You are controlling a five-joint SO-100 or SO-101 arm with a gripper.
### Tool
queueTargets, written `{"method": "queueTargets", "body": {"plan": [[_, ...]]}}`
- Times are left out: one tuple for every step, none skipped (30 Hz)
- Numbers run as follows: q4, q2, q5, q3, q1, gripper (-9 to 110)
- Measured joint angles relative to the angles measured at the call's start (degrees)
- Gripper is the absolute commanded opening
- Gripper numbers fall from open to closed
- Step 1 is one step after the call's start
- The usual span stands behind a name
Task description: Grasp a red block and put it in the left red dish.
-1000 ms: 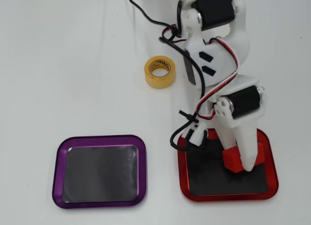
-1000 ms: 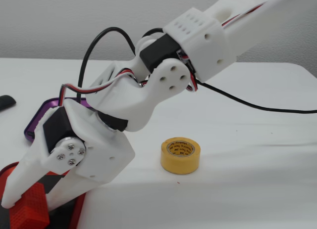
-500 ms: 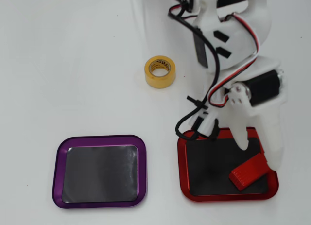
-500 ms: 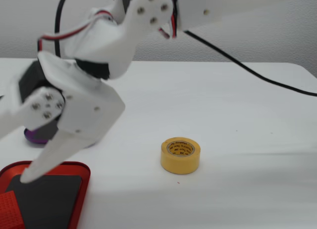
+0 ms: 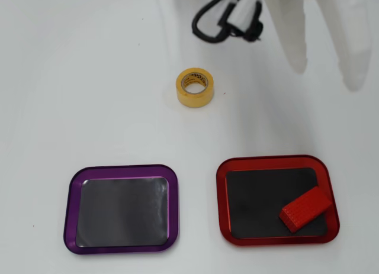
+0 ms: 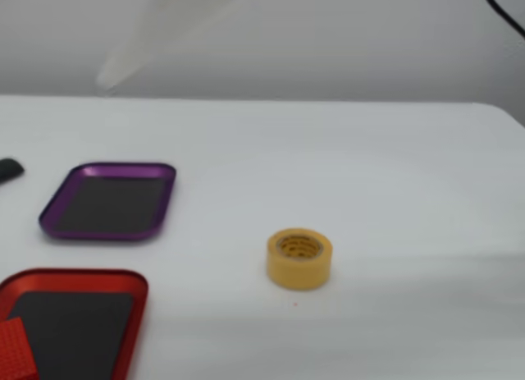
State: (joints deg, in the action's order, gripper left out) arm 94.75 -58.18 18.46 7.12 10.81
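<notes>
The red dish (image 5: 224, 203) has a glossy metallic rim; the red block (image 5: 305, 209) looks finely dotted, matt.

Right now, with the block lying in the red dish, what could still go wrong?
The red block lies tilted at the corner of the red dish, seemingly resting on its rim, so a bump might tip it out. The white claw hangs blurred above the table; swinging low, it might hit the tape roll.

The white hand (image 5: 328, 61) is seen raised and blurry at 1 o'clock in the overhead view, fingers spread apart, with nothing held between them.
</notes>
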Motion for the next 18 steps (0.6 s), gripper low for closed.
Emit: {"method": "queueTargets", "body": {"plan": [[0.9, 0.0, -0.2, -0.6, -0.1, 23], [1.3, 0.0, -0.8, -0.7, -0.6, 23], [1.7, 0.0, -1.7, -0.4, -1.1, 23], [2.0, 0.0, -2.5, 0.7, -1.6, 23], [2.0, 0.0, -3.4, 2.8, -2.2, 23], [2.1, 0.0, -3.9, 5.2, -2.4, 23], [2.4, 0.0, -4.3, 7.7, -2.4, 23], [2.4, 0.0, -4.6, 10.7, -2.4, 23], [2.4, -0.4, -4.7, 13.9, -2.4, 23], [2.4, -1.5, -4.7, 17.3, -1.9, 23], [2.3, -3.2, -4.7, 21.0, -1.8, 23], [2.3, -5.5, -4.7, 24.8, -1.8, 23], [2.3, -8.2, -4.5, 28.2, -1.8, 23], [2.3, -11.1, -4.7, 31.5, -2.0, 23], [2.1, -14.1, -4.7, 35.0, -2.4, 23], [2.0, -17.0, -4.7, 38.3, -2.5, 23], [1.5, -19.8, -4.7, 41.7, -2.5, 23], [0.8, -22.6, -4.7, 45.3, -2.5, 23]]}}
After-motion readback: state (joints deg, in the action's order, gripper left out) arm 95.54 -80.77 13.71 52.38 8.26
